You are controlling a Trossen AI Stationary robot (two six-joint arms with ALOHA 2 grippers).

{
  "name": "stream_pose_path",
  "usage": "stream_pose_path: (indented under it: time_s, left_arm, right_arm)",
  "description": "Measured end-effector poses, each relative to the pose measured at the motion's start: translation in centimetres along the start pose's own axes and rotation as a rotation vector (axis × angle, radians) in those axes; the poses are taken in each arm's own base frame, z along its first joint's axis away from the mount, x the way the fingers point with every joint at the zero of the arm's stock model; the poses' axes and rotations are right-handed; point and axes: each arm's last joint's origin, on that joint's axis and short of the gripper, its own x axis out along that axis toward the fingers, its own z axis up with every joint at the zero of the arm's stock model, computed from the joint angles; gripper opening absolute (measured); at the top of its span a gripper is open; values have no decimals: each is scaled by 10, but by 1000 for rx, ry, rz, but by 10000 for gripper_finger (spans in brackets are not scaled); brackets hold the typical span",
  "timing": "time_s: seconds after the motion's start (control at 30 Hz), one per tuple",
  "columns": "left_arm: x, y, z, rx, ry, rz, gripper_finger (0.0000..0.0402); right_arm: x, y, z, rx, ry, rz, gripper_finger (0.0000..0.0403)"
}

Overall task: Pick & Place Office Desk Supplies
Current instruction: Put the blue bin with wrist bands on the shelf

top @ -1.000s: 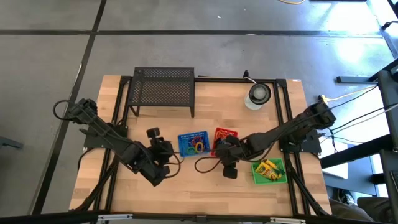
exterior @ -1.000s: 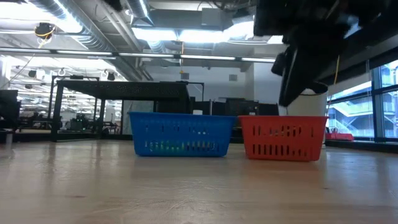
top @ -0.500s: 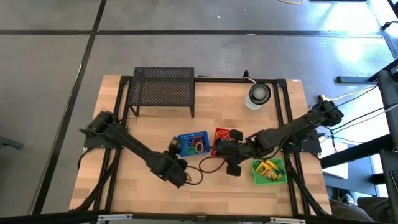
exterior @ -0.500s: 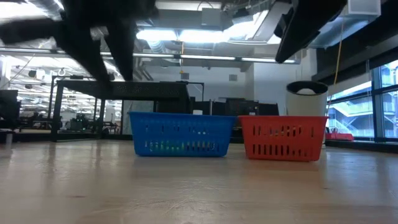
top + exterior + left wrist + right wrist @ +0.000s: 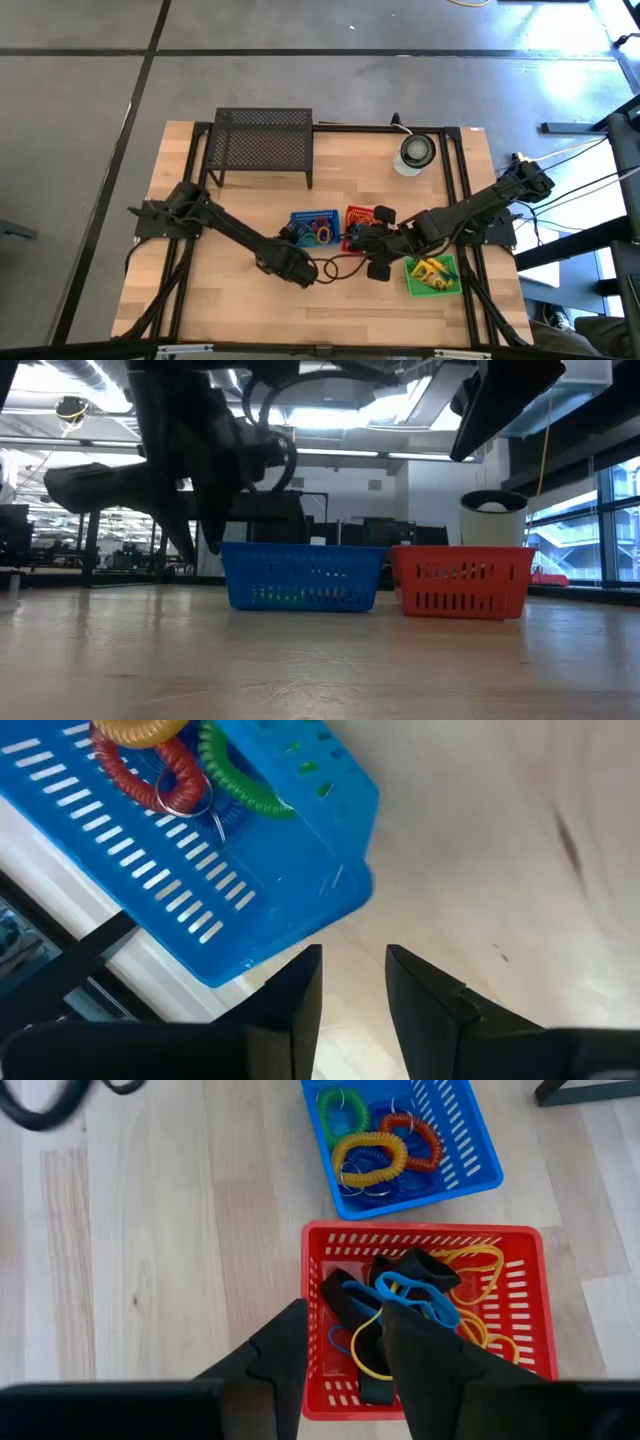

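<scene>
Evidently the rubber bands (image 5: 420,1295) tangled in the red basket (image 5: 520,1330) on the tabletop are light, limp and springy, so I would pinch one strand with my right tool (image 5: 343,1342), whose fingers stand slightly apart, empty, above them.

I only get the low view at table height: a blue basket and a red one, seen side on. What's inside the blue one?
Observer: The blue basket holds coiled loops: green, yellow and red.
Operator: And the red one?
Observer: The red basket holds thin rubber bands, blue and yellow, among small black clips.
Operator: Is there anything on the table I can't see?
Observer: Yes, yellow-green crayon boxes lie in a green basket beside the red basket, on the right arm's side.
</scene>
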Motion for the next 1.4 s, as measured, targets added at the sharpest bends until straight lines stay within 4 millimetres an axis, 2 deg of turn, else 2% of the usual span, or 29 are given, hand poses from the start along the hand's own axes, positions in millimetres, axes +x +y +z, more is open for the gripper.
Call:
stream_pose_path:
  time_s: [0.23,0.43,0.63,0.87,1.03,1.27,1.4]
  left_arm:
    - [-13,-6,-4,8,-12,53,101]
    - [-14,-2,-1,61,-29,137,104]
    - [-8,8,2,94,-69,91,106]
    - [3,14,4,120,-93,-67,107]
    - [9,16,4,122,-87,-96,81]
    - [6,11,6,134,-99,-115,12]
    - [0,3,6,97,-99,-125,7]
  right_arm:
    - [0,0,0,0,0,-1,132]
    - [0,0,0,1,-4,-6,132]
    - [0,0,0,27,-1,-2,132]
    - [0,1,0,29,0,1,132]
    - [0,0,0,29,0,1,132]
    - [0,0,0,27,0,1,132]
    - [0,0,0,21,0,1,132]
